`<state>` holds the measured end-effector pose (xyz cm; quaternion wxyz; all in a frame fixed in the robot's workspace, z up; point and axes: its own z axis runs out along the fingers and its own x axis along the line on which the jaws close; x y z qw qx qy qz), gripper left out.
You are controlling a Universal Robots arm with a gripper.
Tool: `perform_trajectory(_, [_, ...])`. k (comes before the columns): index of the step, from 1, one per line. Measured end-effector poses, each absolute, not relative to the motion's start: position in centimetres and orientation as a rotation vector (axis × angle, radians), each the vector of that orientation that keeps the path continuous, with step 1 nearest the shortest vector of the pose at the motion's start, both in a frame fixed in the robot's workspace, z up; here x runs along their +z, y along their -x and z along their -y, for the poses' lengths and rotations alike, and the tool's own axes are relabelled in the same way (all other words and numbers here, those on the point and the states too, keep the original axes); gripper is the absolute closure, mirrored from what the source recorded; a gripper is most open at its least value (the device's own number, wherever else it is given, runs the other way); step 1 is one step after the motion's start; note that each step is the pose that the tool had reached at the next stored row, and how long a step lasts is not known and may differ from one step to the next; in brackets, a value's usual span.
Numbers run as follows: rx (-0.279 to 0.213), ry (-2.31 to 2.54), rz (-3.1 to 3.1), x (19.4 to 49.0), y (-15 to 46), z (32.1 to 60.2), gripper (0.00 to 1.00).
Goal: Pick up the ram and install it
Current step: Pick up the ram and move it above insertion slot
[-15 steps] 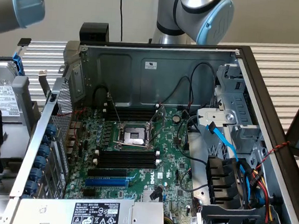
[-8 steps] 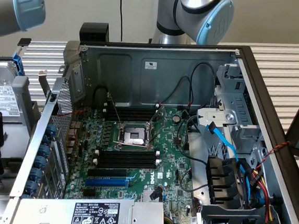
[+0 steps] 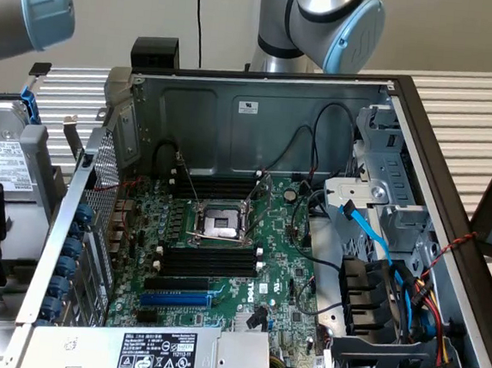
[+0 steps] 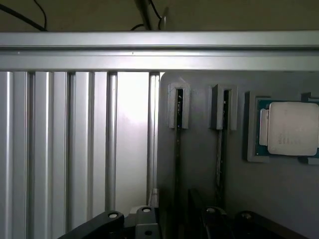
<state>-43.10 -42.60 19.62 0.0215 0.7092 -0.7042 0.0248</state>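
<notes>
Ram (image 4: 178, 149) slotted in gray holder (image 4: 199, 164)

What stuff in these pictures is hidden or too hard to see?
Ram: perhaps the thin dark strips standing edge-on in the grey holder, wrist view; chips and sticker hidden.
Gripper: wrist view, cut off by the picture's edge.
Motherboard: exterior view, near edge hidden behind the metal box.
Label writing: exterior view, too small to read.
</notes>
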Motion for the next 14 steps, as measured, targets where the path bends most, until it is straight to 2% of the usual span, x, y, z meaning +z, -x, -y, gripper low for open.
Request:
perform_trajectory(10, [0.074,-2.199,2.184,19.69,43.11,42.60,0.65])
perform_trajectory(11, [0.074,-2.199,2.184,19.69,43.11,42.60,0.73])
perform_trajectory(14, [0.074,-2.199,2.184,19.73,43.11,42.60,0.73])
